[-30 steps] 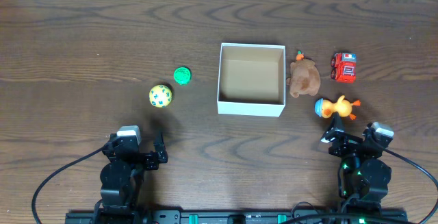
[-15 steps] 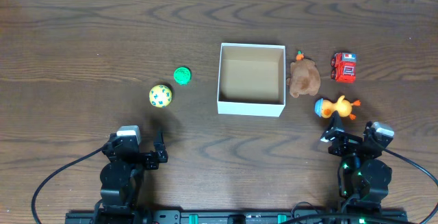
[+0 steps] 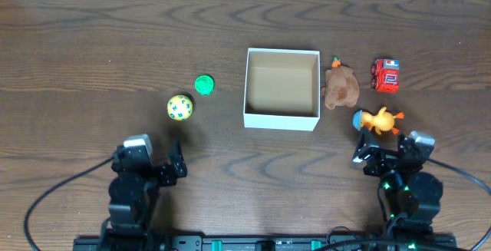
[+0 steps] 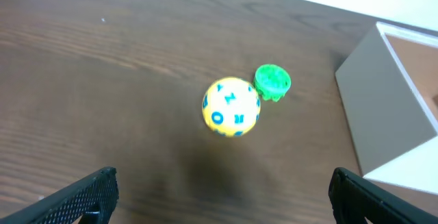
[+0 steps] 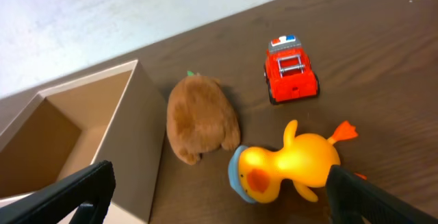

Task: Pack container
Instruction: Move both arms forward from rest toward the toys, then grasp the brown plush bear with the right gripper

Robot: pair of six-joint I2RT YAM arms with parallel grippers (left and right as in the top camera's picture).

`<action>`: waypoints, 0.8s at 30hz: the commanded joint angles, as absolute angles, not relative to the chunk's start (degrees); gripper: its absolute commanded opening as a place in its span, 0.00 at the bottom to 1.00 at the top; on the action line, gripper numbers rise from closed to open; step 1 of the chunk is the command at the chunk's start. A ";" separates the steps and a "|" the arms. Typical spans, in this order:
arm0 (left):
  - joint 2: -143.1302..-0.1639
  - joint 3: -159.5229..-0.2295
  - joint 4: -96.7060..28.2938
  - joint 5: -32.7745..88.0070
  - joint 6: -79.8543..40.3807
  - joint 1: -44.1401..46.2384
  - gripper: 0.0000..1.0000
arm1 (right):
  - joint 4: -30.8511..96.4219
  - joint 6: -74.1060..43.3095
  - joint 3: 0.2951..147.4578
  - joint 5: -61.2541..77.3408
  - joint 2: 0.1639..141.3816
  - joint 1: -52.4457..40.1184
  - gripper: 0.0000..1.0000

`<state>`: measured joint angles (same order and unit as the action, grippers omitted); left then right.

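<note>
The container (image 3: 280, 120) is a square white box with a brown inside, standing open at the table's middle; its wall shows in the left wrist view (image 4: 383, 101) and the right wrist view (image 5: 130, 128). A yellow ball (image 3: 179, 107) (image 4: 230, 107) and a green disc (image 3: 203, 84) (image 4: 272, 81) lie to its left. A brown plush (image 3: 341, 87) (image 5: 202, 118), a red truck (image 3: 386, 75) (image 5: 291, 71) and a yellow duck (image 3: 377, 120) (image 5: 291, 166) lie to its right. My left gripper (image 3: 149, 163) (image 4: 219, 196) is open and empty, short of the ball. My right gripper (image 3: 387, 159) (image 5: 229, 196) is open and empty, just short of the duck.
The dark wooden table (image 3: 92, 44) reaches a pale edge at the back. Cables run from both grippers out to the sides.
Both arms have shifted slightly; the right gripper has edged toward the duck. The toys and the box have not moved.
</note>
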<state>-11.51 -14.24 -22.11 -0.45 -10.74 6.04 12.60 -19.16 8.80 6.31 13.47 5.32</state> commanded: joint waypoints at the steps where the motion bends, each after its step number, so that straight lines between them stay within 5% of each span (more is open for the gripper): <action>1: -19.86 -21.87 -22.41 -2.33 -11.73 5.67 0.98 | 14.59 -14.44 17.89 7.46 20.03 4.10 0.99; 18: -62.39 -57.08 -36.86 -2.37 -11.68 1.61 0.98 | 47.62 -4.58 74.85 5.45 76.95 -1.06 0.99; 24: -67.51 -58.96 -39.68 -2.35 -11.68 -1.65 0.98 | 47.48 -4.64 80.12 4.01 91.11 -2.46 0.99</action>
<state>-65.78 -57.98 -38.15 -1.74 -10.96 -0.34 47.77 -6.22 79.22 5.02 86.43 -2.04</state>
